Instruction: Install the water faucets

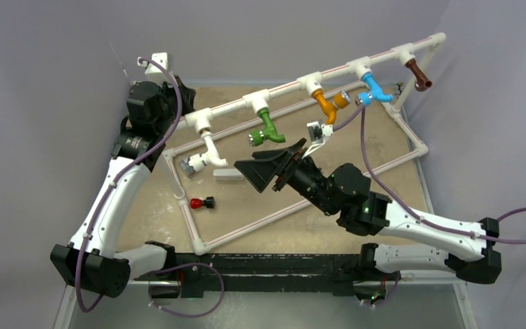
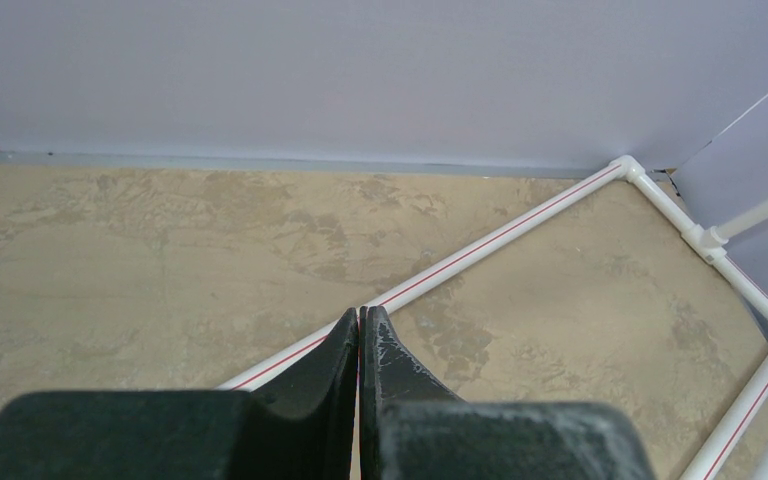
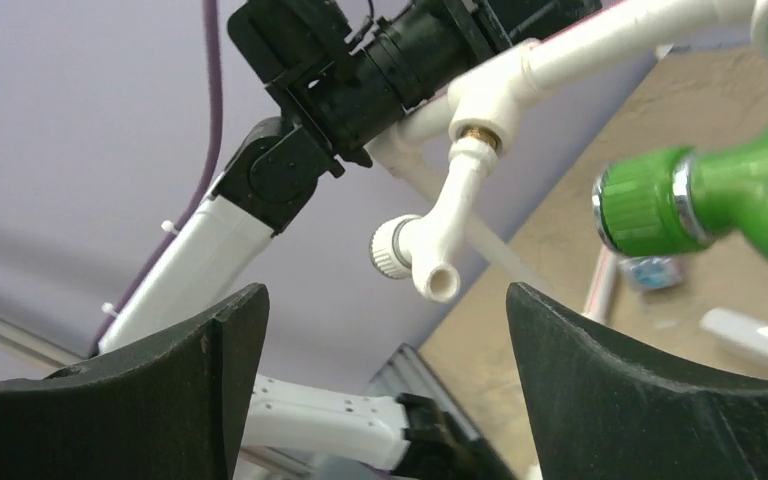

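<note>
Five water faucets hang from the T fittings of the raised white pipe rail (image 1: 287,87): white (image 1: 202,156), green (image 1: 267,129), orange (image 1: 329,104), blue (image 1: 377,92) and brown (image 1: 419,74). My right gripper (image 1: 250,175) is open and empty, just right of and below the white faucet. In the right wrist view (image 3: 385,295) the white faucet (image 3: 430,235) hangs ahead between the jaws, apart from them, and the green faucet (image 3: 700,195) is at the upper right. My left gripper (image 1: 183,96) is at the back left, shut and empty (image 2: 360,312), above the frame's floor pipe (image 2: 480,250).
A small red-and-black piece (image 1: 202,203) and a short white piece (image 1: 227,174) lie on the tan table inside the pipe frame (image 1: 294,205). Grey walls close in the back and sides. The left arm (image 3: 290,170) shows behind the white faucet in the right wrist view.
</note>
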### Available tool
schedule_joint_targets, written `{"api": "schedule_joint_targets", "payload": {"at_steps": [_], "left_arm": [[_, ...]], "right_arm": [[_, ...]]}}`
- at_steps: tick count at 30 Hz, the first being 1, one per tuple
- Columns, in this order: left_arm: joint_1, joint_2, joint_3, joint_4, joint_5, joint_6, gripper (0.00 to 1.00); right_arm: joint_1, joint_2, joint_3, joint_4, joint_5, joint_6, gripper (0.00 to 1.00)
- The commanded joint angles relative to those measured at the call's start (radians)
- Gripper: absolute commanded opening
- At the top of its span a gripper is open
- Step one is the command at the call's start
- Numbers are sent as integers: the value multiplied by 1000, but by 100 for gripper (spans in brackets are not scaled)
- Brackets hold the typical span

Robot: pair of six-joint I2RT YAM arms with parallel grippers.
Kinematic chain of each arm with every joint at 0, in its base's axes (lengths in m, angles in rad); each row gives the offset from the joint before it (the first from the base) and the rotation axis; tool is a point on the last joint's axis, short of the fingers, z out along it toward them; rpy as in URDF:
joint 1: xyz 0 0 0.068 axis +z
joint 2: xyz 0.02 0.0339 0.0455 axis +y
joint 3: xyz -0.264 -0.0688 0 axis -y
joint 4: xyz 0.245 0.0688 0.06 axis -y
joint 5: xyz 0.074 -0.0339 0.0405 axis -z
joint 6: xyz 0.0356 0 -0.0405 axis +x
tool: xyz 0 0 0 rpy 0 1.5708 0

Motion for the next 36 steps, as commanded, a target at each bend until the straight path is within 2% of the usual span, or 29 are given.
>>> {"api": "schedule_joint_targets", "payload": {"at_steps": [1,8,11,15,21,27,36], "left_arm": [[-5,23,-47,-161,57,1,0],[-2,24,-47,-160,62,1,0],[1,22,-47,-161,62,1,0],[4,18,-47,-160,62,2,0],[5,18,-47,-160,67,1,0],[10,18,-48,-161,69,1,0],[15,17,-49,-158,74,1,0]], "right_arm": [[1,17,207,-216,-57,-353,87],[1,124,499,-477,-139,-849,85],[19,173,559,-531,-136,-1048,82],[113,205,528,-474,-19,-1380,84],[203,270,497,-404,100,-1777,85],[267,320,456,-373,158,-2000,85],[291,400,295,-49,295,-2312,81]]}}
